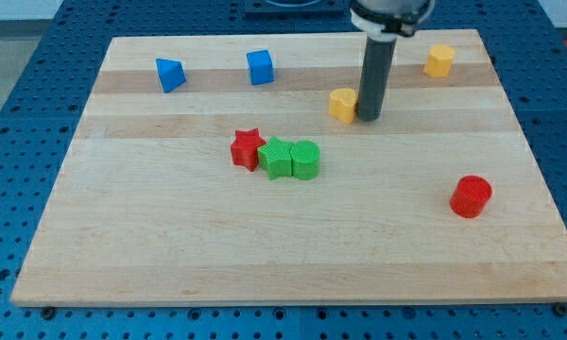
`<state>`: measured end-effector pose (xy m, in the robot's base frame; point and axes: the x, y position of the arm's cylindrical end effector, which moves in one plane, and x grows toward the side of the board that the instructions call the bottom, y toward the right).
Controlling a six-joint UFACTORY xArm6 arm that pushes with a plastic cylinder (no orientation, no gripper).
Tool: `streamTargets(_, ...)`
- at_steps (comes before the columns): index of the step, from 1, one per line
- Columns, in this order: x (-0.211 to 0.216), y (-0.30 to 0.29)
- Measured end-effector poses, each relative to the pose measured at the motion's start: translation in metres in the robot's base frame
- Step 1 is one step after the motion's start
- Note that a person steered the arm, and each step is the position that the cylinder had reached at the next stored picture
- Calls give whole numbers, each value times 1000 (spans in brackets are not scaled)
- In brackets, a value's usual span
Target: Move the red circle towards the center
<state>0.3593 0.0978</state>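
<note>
The red circle (471,195) lies at the view's right, below the middle of the wooden board (170,255). My tip (369,118) stands in the upper middle, well up and to the left of the red circle, touching or almost touching the right side of a yellow block (342,104). A red star (248,148) sits near the centre, with a green star (277,158) and a green circle (305,160) pressed together at its right.
A blue triangle-like block (170,74) and a blue cube (260,67) lie along the view's top left. A second yellow block (439,60) sits at the top right. The board rests on a blue perforated table (19,85).
</note>
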Motion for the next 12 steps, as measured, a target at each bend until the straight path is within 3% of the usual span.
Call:
streamTargets(2, 9, 25)
streamTargets(4, 20, 161)
streamTargets(5, 12, 197)
streamTargets(6, 20, 197)
streamTargets(7, 102, 197)
streamTargets(8, 138, 197)
streamTargets(10, 142, 184)
streamTargets(11, 142, 150)
streamTargets(12, 166, 147)
